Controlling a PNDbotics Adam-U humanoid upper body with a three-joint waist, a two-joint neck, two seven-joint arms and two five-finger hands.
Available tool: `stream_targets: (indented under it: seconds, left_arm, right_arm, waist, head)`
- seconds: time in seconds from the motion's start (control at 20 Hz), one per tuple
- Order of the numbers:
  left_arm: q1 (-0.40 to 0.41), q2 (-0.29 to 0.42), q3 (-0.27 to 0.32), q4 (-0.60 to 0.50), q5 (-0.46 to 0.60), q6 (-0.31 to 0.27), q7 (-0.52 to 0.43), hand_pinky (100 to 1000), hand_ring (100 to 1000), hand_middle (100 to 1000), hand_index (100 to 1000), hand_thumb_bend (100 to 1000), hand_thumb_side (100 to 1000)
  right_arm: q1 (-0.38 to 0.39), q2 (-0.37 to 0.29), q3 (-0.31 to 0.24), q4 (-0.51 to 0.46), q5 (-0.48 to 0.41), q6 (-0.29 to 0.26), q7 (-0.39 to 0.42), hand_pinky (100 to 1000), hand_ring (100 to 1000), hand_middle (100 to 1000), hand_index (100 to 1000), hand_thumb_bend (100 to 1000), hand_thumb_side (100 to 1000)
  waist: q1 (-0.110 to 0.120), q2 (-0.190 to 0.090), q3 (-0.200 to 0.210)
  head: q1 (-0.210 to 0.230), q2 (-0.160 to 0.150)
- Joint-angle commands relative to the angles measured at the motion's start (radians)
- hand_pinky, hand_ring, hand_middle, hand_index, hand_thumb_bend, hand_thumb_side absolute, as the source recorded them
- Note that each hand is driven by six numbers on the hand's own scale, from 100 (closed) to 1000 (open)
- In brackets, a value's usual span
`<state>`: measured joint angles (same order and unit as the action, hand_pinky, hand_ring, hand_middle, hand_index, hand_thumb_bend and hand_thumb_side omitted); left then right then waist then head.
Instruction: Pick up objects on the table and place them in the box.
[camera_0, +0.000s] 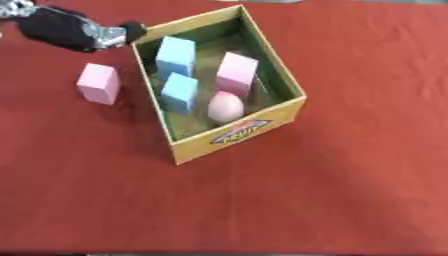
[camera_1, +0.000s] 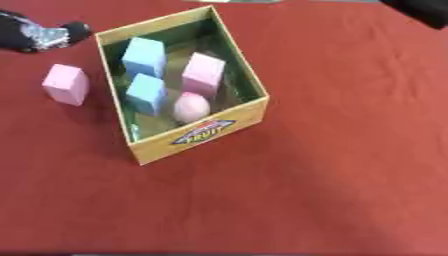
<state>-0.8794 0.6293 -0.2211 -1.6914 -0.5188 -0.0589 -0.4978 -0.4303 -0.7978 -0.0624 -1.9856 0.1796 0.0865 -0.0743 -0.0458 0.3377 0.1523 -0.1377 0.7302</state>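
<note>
A yellow cardboard box (camera_0: 234, 134) with a green inside stands at mid-table. It holds two light blue blocks (camera_0: 176, 55) (camera_0: 180, 91), a pink block (camera_0: 236, 71) and a pale pink egg-shaped thing (camera_0: 225, 107). Another pink block (camera_0: 97, 82) stands upright on the red cloth just left of the box. My left hand (camera_0: 61, 29), black with a silver joint, hovers at the upper left, behind that block, with a fingertip (camera_0: 132, 30) stretched out near the box's far-left corner; it holds nothing. A dark part of my right arm (camera_1: 422, 11) shows in the upper right corner of the right eye view.
The red tablecloth (camera_0: 350, 190) covers the whole table, with wide bare stretches in front of and to the right of the box. The table's near edge runs along the bottom of the view.
</note>
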Motion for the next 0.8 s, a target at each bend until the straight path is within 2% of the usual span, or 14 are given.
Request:
stream_targets:
  seconds: [0.05, 0.35, 0.65, 0.8]
  left_arm:
    - [0.020, 0.108, 0.017, -0.062, 0.034, 0.003, -0.023, 897, 855, 801, 899, 480, 584]
    - [0.071, 0.173, -0.006, -0.046, 0.066, -0.031, -0.116, 903, 868, 807, 900, 516, 549]
    - [0.073, 0.189, -0.022, 0.038, 0.069, -0.085, -0.196, 905, 875, 815, 907, 549, 546]
    - [0.068, 0.190, -0.024, 0.070, 0.031, -0.109, -0.215, 901, 878, 816, 914, 566, 540]
  right_arm:
    - [-0.007, -0.040, -0.017, -0.014, 0.004, 0.000, -0.006, 837, 771, 655, 850, 100, 591]
    - [-0.010, -0.040, -0.014, -0.014, 0.003, 0.001, -0.003, 837, 771, 655, 850, 100, 590]
    - [-0.007, -0.039, -0.016, -0.014, 0.003, 0.005, -0.006, 837, 770, 655, 850, 100, 596]
    - [-0.007, -0.038, -0.016, -0.014, 0.002, 0.006, -0.007, 837, 770, 654, 849, 100, 598]
  waist:
    - [0.014, -0.037, 0.003]
    - [0.010, -0.037, 0.006]
    - [0.009, -0.035, 0.002]
    - [0.009, -0.034, 0.001]
  head:
    - [-0.007, 0.003]
    - [-0.007, 0.001]
    - [-0.007, -0.001]
    - [-0.008, -0.001]
